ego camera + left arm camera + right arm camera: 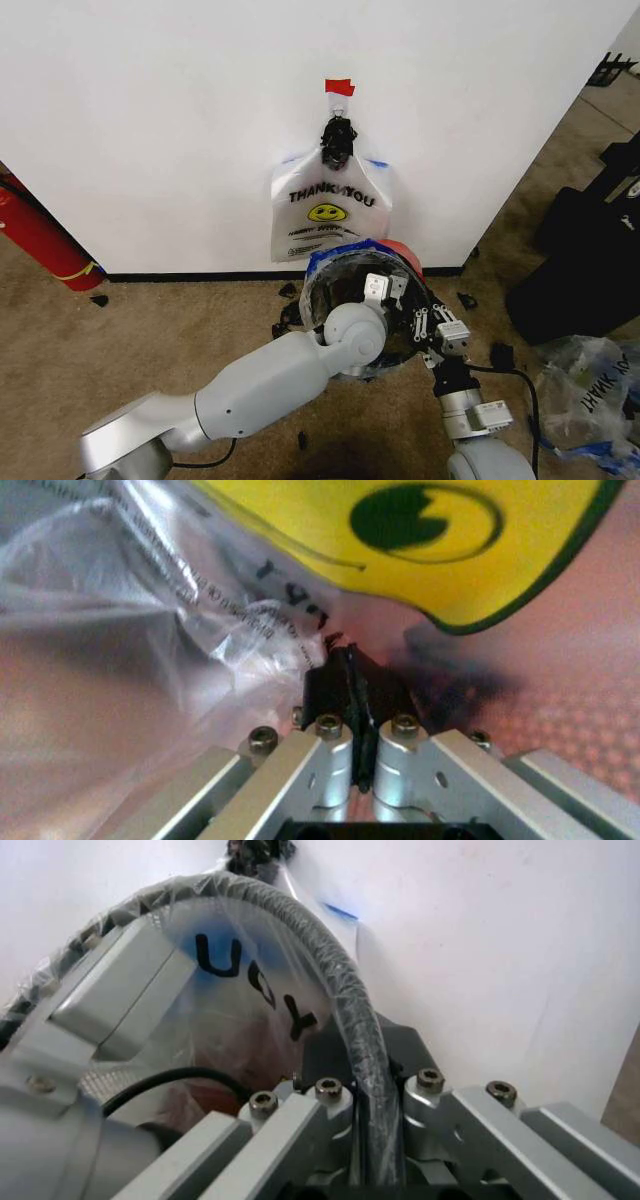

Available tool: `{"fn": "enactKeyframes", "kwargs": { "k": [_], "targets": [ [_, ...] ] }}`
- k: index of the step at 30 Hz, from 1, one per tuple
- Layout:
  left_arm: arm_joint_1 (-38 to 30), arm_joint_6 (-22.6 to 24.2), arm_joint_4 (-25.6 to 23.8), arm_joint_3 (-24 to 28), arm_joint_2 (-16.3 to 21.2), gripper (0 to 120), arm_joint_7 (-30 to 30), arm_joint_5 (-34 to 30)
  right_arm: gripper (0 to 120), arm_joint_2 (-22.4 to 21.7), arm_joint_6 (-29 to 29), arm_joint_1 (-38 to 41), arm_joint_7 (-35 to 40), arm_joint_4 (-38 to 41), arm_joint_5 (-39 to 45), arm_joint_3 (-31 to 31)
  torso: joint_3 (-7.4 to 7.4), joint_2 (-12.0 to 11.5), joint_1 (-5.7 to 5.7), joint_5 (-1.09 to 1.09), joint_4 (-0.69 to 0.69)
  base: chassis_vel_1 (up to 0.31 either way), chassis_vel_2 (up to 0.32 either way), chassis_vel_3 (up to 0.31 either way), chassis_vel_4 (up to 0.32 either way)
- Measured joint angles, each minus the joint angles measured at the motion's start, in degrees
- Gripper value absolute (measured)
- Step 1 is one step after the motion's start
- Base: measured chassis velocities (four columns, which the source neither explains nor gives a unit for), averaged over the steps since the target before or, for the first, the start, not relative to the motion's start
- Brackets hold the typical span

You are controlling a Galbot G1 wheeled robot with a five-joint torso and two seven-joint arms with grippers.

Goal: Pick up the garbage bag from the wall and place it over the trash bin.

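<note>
— Garbage bag (330, 212), where is it?
— One hangs flat on the wall (150, 120), under a piece of red tape (339, 87), with its handles bunched at the top. THANK YOU and the yellow smiley face outward. A second printed bag (200, 577) with the same print lines the trash bin (312, 300).
— And the bin?
— Tipped on the carpet just below the hanging bag, mouth toward the robot, blue-trimmed film around its rim.
— Left gripper (352, 667)?
— Reached deep inside the bin. Its black pads are pressed together, crumpled film and a yellow smiley right against them. Whether film is pinched between them, I cannot tell.
— Right gripper (365, 1065)?
— At the bin's near right edge in the head view. Its fingers are clamped across the black rim, which is wrapped in film lettered in black, with the wall close behind.
</note>
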Motion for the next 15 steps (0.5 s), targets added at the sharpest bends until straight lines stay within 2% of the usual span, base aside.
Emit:
{"fn": "enactKeyframes", "kwargs": {
  "k": [5,6,10,15],
  "targets": [
    [0.17,0.01,-2.00,0.00,0.95,0,-0.33,-0.39,1,-0.03,-0.10,0.06,0.10,-0.14,0.30,0.29,0.00,0.00,0.00,0.00,0.00,0.000,0.000,0.000,0.000],
    [0.39,0.08,-3.97,-0.04,1.63,0,-0.99,-1.17,1,-0.01,-0.18,0.20,0.27,-0.47,0.65,0.55,0.00,0.00,0.00,0.00,0.00,0.000,0.000,0.000,0.000],
    [1.24,-0.01,-9.02,-0.75,3.76,0,-1.86,-2.14,1,0.25,-1.92,1.23,1.85,-1.16,4.50,1.16,0.00,0.00,0.00,0.00,0.00,0.000,0.000,0.000,0.000],
    [2.44,-2.08,-10.52,-2.19,4.38,0,-2.37,-1.21,1,0.67,-5.04,1.93,3.84,-1.01,10.88,1.11,0.00,0.00,0.00,0.00,0.00,0.000,0.000,0.000,0.000]
  ]
}}
